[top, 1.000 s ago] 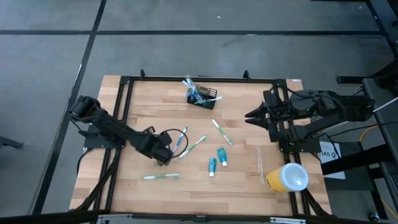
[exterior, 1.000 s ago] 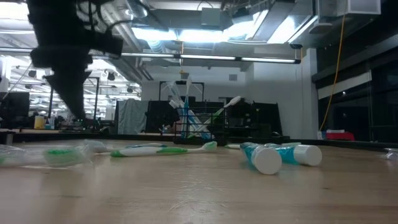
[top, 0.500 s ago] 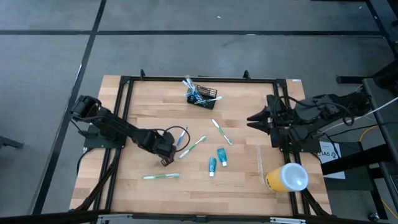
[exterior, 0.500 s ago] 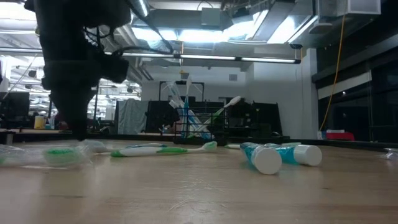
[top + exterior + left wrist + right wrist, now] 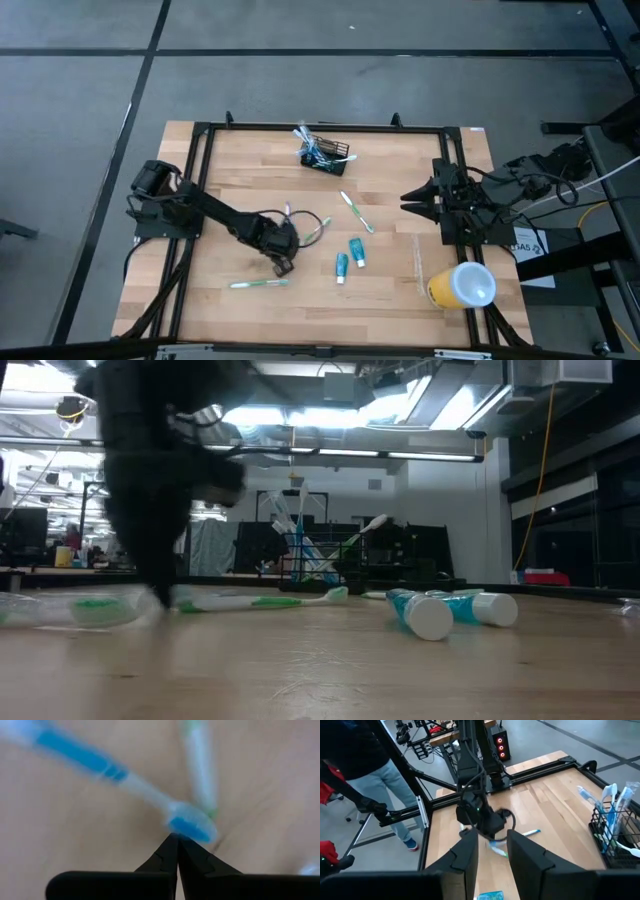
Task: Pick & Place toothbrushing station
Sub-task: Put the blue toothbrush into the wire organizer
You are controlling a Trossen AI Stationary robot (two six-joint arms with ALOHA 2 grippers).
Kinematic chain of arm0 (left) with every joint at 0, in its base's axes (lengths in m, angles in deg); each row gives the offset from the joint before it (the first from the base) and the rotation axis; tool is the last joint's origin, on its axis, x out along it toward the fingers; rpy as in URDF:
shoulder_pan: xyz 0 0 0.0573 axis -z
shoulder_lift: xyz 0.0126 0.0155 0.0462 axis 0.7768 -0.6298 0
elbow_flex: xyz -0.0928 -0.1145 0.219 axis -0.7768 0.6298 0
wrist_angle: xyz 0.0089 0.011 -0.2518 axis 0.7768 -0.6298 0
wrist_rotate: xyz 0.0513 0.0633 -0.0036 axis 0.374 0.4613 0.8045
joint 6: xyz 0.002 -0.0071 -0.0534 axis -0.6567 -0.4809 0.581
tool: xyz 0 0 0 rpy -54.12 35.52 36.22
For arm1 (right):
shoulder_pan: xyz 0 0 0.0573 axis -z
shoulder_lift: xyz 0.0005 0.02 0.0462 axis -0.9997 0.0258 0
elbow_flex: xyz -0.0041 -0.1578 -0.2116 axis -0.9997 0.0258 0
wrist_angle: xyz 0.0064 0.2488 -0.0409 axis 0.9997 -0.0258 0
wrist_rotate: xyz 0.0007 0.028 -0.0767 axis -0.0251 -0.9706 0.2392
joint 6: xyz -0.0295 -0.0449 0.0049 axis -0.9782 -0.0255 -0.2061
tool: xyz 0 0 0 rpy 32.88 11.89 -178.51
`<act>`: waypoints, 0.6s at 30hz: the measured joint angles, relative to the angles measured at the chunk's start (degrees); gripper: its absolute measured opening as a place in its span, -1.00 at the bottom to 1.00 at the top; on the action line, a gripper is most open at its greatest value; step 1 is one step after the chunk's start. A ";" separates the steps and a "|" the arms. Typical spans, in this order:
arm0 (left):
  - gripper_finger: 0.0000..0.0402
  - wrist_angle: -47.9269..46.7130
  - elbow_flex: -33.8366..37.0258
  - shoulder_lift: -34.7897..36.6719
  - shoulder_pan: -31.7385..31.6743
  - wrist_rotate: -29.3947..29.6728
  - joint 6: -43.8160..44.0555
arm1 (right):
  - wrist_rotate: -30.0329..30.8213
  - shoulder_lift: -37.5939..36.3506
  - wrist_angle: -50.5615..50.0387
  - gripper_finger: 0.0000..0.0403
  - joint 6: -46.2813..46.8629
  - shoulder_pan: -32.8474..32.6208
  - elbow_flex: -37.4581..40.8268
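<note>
Left gripper point(image 5: 176, 839) has slid right to blue toothbrush point(image 5: 115, 775); jaws pinched together, empty. Risk: nudges brush away. Right gripper point(image 5: 490, 845) jaws apart, idle.

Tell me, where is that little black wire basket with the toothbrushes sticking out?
In the high view, the black mesh holder sits near the table's far edge, about midway across, beyond the loose toothbrushes and toothpaste tubes; neither arm touches it.

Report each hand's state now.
Left hand: shut, tips pressed together, empty, at the blue toothbrush head.
Right hand: open, empty.
</note>
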 joint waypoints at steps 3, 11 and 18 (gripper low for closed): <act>-0.98 4.25 -3.47 -1.61 -1.46 -0.03 -3.66 | 2.10 0.00 0.04 -0.48 0.68 -1.51 0.00; -0.98 12.30 -10.33 -7.88 -9.74 0.23 -10.06 | 6.21 -0.01 0.45 -0.48 2.13 -4.84 -0.02; -0.96 14.89 -15.34 -8.93 -16.47 0.41 -25.29 | 10.20 0.00 0.45 -0.48 4.27 -8.98 -0.02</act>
